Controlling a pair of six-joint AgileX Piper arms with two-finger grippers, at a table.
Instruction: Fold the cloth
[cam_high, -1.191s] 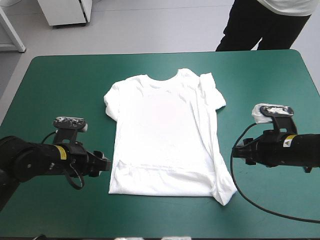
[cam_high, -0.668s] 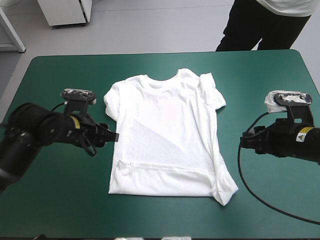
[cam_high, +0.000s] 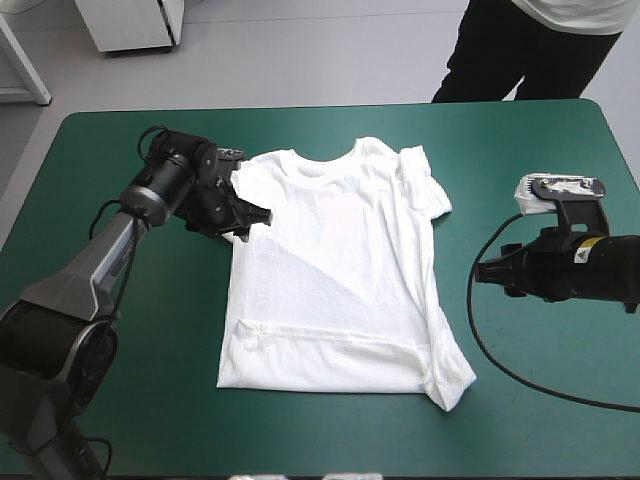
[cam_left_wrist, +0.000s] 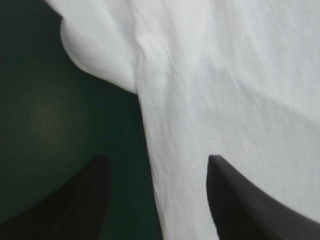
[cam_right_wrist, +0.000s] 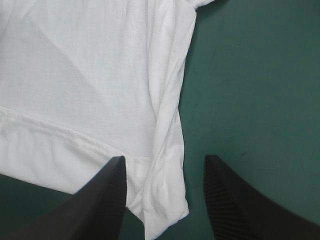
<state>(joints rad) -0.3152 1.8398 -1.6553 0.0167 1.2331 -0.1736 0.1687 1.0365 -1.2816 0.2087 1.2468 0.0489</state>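
Leftmost on the teal-green counter, the left arm reaches toward the far-left part of a white T-shirt. The shirt lies spread flat in the middle of the counter, collar toward the far edge. The left jaws stand apart, one black finger over bare cover and the other over cloth, straddling the shirt's side edge just below its left sleeve. At the right, the right jaws are also apart and empty, held beside the shirt's right edge without touching it. The step in hand looks like taking hold of the left side for a first fold. To do it well, the left jaws should probably settle so the cloth edge sits fully between them, then pinch only that edge without dragging the body out of flat. Only the high view shows the whole layout, including the creased right side and the turned hem corner. Only the left wrist view shows the finger gap across the edge, and both the high view and the right wrist view show the hem seam running toward that corner.
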